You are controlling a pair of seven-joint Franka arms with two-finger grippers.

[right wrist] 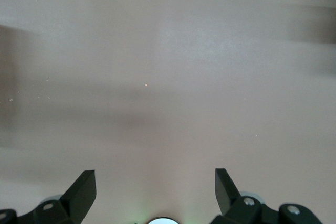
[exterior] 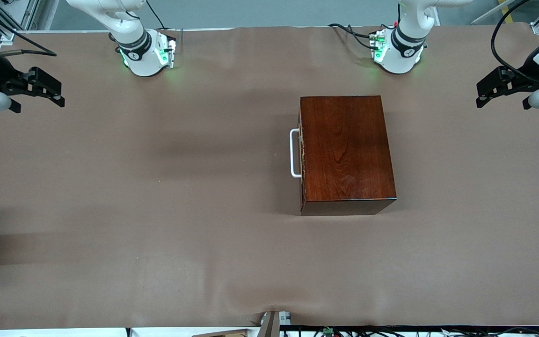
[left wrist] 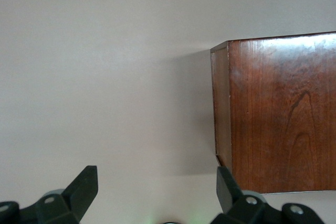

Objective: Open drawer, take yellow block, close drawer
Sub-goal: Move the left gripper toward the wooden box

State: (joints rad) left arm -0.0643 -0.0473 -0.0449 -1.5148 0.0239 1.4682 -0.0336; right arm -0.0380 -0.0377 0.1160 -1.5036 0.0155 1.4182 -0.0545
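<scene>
Well, drawer (exterior: 303,154) closed; both grippers (left (exterior: 484,95), right (exterior: 54,93)) spread wide.

Only the wooden box (exterior: 346,154) stands on the open brown table (exterior: 157,210)

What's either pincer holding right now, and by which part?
Nothing. The left pincer and right pincer are both open and empty, up at the table's ends. The drawer is shut, its handle untouched.

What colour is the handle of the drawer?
White; the handle shows best in the front view.
</scene>
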